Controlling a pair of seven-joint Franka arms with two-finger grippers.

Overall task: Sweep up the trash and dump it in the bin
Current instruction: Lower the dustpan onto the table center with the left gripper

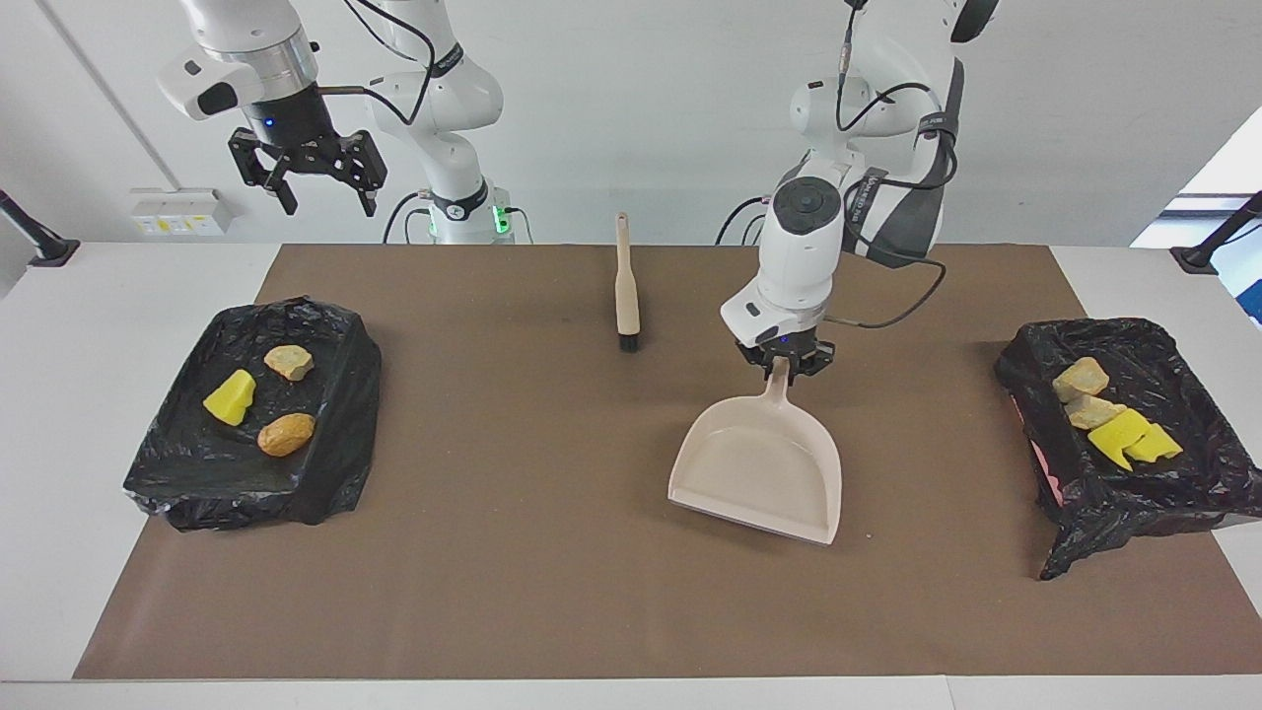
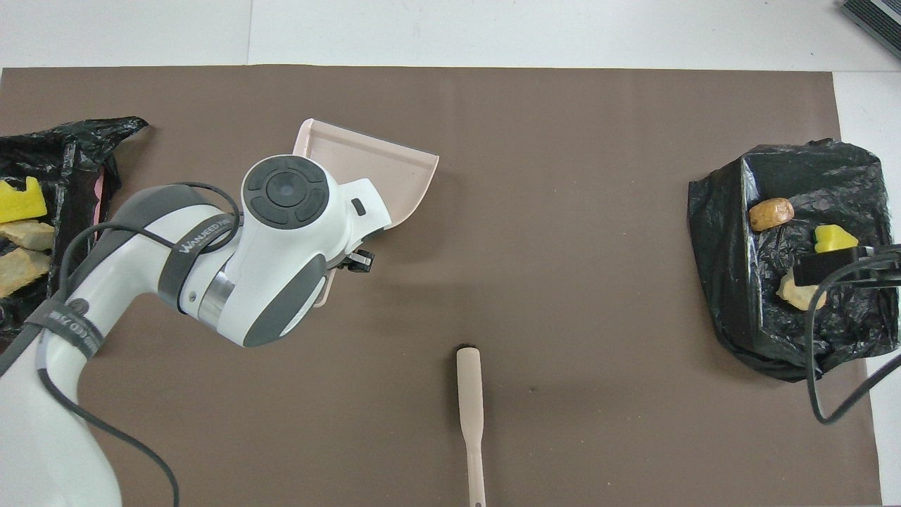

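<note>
My left gripper (image 1: 781,363) is shut on the handle of the empty beige dustpan (image 1: 759,473), low over the middle of the brown mat. The pan's mouth points away from the robots. In the overhead view my left arm covers the handle and part of the dustpan (image 2: 383,165). The trash lies in two black-bagged bins. The bin (image 1: 325,473) at the right arm's end holds a yellow wedge (image 1: 230,397) and two tan lumps (image 1: 289,362). The bin (image 1: 1094,503) at the left arm's end holds several scraps (image 1: 1119,437). My right gripper (image 1: 306,182) hangs open, high over its bin.
A beige hand brush (image 1: 626,296) lies on the mat nearer the robots than the dustpan, bristles toward the pan; the overhead view shows the brush (image 2: 470,415) too. The brown mat (image 1: 513,592) covers most of the white table.
</note>
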